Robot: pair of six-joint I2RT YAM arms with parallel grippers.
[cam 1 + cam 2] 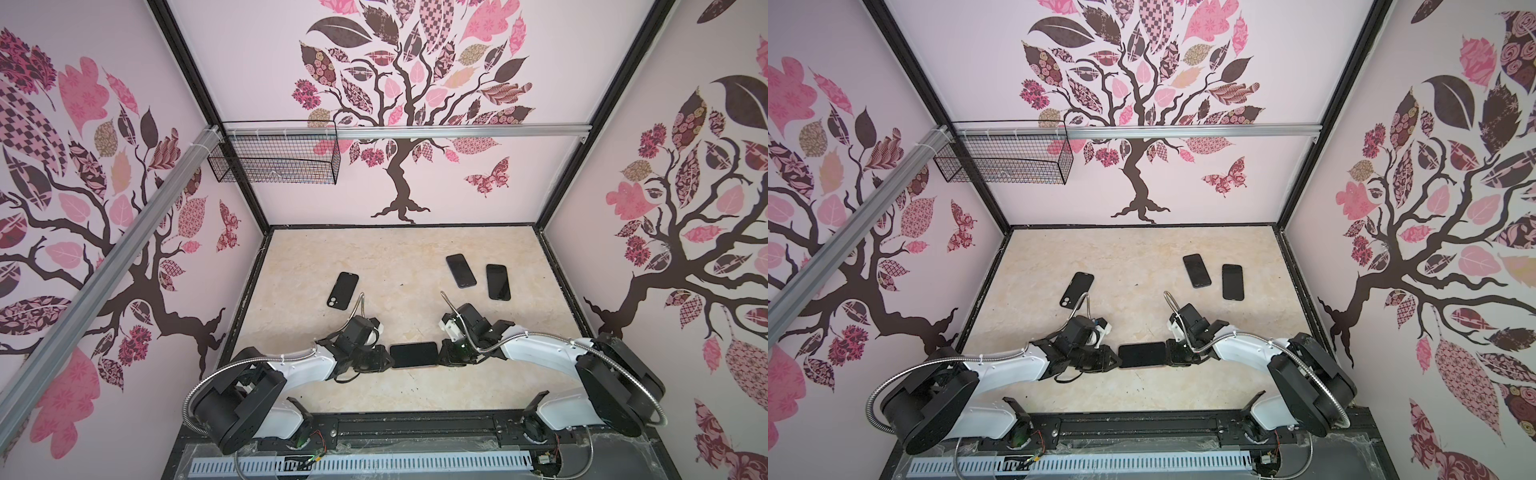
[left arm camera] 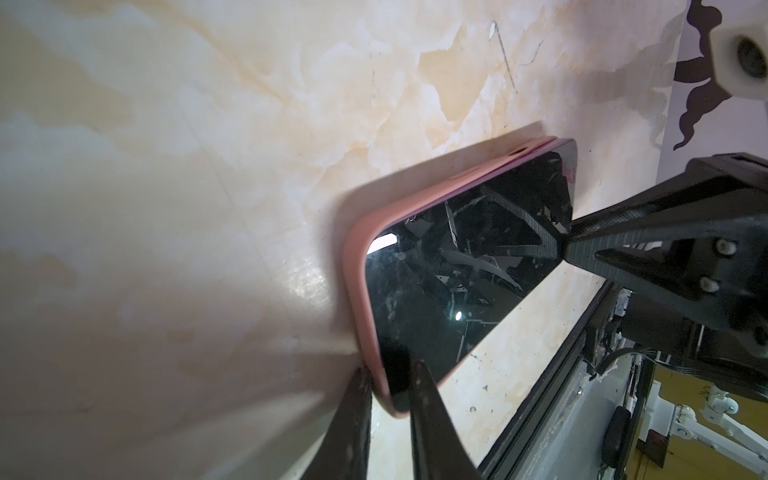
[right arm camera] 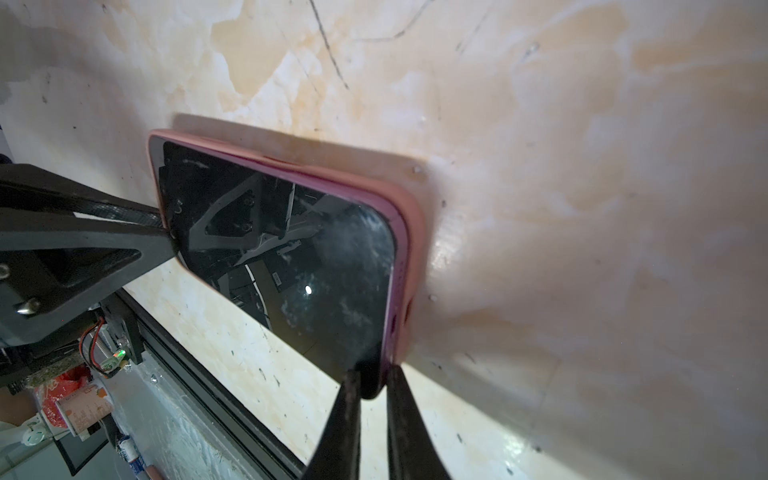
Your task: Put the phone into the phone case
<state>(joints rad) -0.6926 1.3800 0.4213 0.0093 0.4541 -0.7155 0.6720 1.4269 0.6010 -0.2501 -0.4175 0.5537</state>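
Both top views: phone (image 1: 413, 354) lies flat near the front of the worktop (image 1: 332, 386), with the left pincer (image 1: 390, 358) and right pincer (image 1: 441, 354) at its short ends. Three dark spares (image 1: 460, 271) sit further back (phones or cases, can't tell).
Left wrist: left pincer clamped over the phone's end, where the pink case (image 2: 357, 266) wraps it.
Right wrist: right pincer clenched on the other end. The phone's rim sits proud of the case there.
Reckon it's mostly in, and that end needs pressing home.
No legible brand or writing.
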